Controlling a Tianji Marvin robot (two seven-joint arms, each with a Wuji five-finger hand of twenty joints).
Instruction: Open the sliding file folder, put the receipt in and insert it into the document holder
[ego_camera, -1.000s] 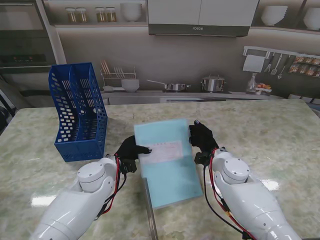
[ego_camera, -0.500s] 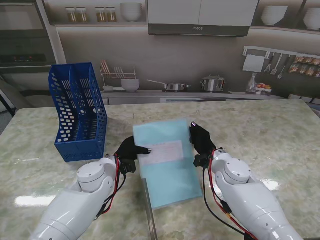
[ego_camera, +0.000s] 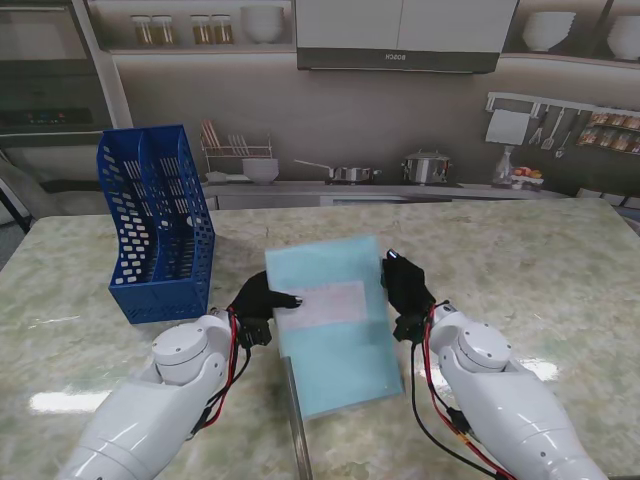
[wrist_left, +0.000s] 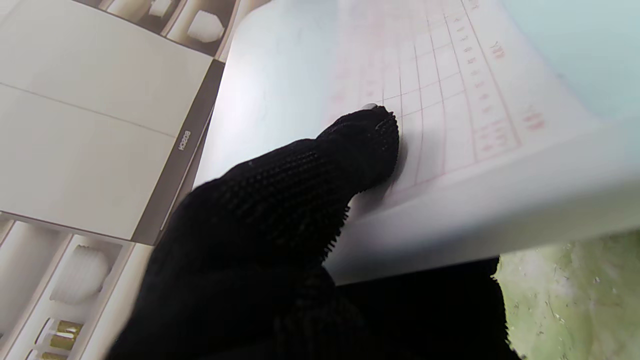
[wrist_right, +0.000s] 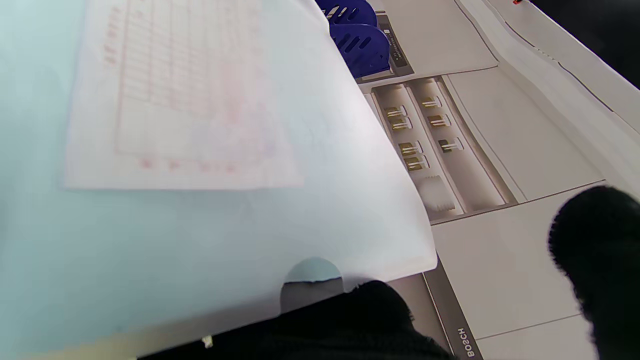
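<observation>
**White arms, black hands**

Both arms wear smooth, glossy white shells, each ending in a round, capped joint near the wrist. Red and black cables loop loose beside each forearm. The left hand (ego_camera: 258, 301) and right hand (ego_camera: 407, 287) are covered in black knit fabric, its weave coarse and nubbly on the fingers (wrist_left: 360, 142).
</observation>
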